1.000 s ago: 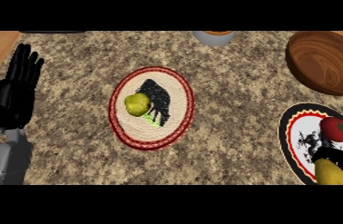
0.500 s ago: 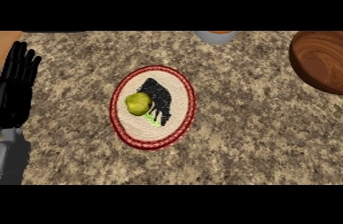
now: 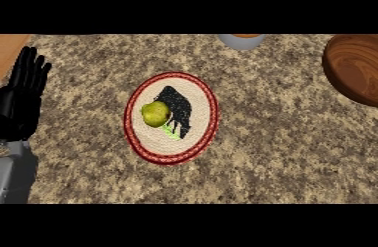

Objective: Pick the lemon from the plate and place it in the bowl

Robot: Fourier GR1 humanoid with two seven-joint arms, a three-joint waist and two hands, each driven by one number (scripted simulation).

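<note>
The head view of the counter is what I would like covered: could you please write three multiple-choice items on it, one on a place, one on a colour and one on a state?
1. Where is the yellow-green lemon?
A. in the bowl
B. on the round woven plate with a red rim
C. on the bare counter

2. What colour is the wooden bowl at the right edge?
A. brown
B. white
C. blue

3. How is the black left hand?
A. curled round the lemon
B. open, fingers up
C. pressing the plate

Answers:
1 B, it lies left of the plate's middle.
2 A, brown wood grain shows.
3 B, it rests at the left edge.
</note>
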